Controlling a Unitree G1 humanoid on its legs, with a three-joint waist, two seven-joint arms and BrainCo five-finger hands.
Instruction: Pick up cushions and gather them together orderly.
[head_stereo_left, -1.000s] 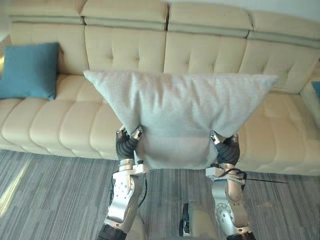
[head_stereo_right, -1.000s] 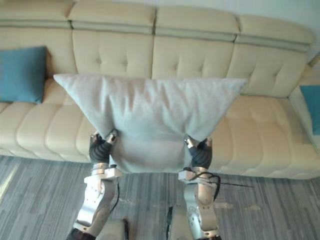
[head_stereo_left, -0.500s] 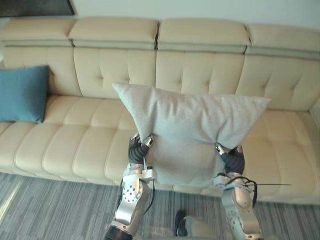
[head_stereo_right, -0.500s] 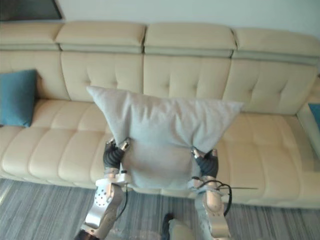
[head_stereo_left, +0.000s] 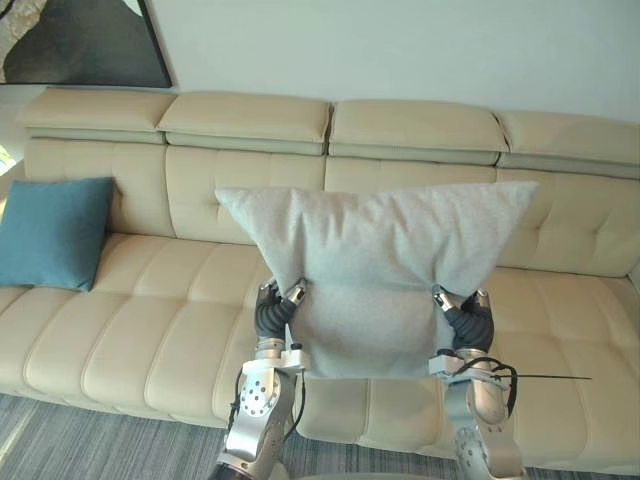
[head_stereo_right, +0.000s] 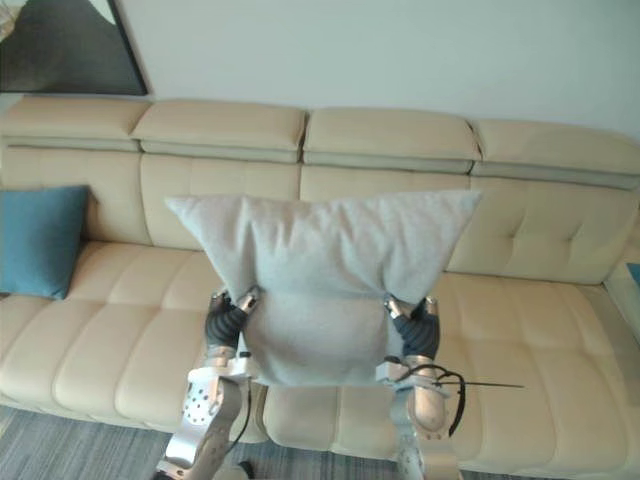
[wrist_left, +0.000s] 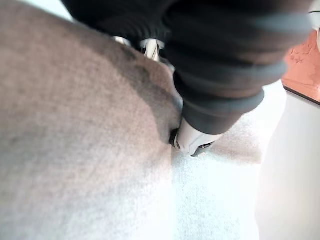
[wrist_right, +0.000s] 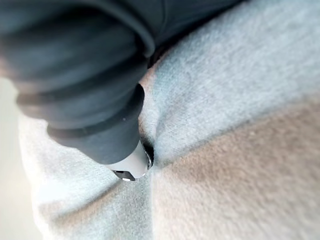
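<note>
Grey cushion (head_stereo_left: 380, 270) stayed centre frame, top edge levelled out, left hand (head_stereo_left: 272, 308) and right hand (head_stereo_left: 470, 322) clenched on its lower sides, sofa (head_stereo_left: 150, 320) behind

A living room: cream sofa (head_stereo_left: 140, 330), blue cushion (head_stereo_left: 55, 232), framed wall picture (head_stereo_left: 80, 40).

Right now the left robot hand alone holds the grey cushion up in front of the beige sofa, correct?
No, both hold it. The left eye view shows the left robot hand and the right robot hand each gripping the grey cushion in front of the beige sofa.
</note>
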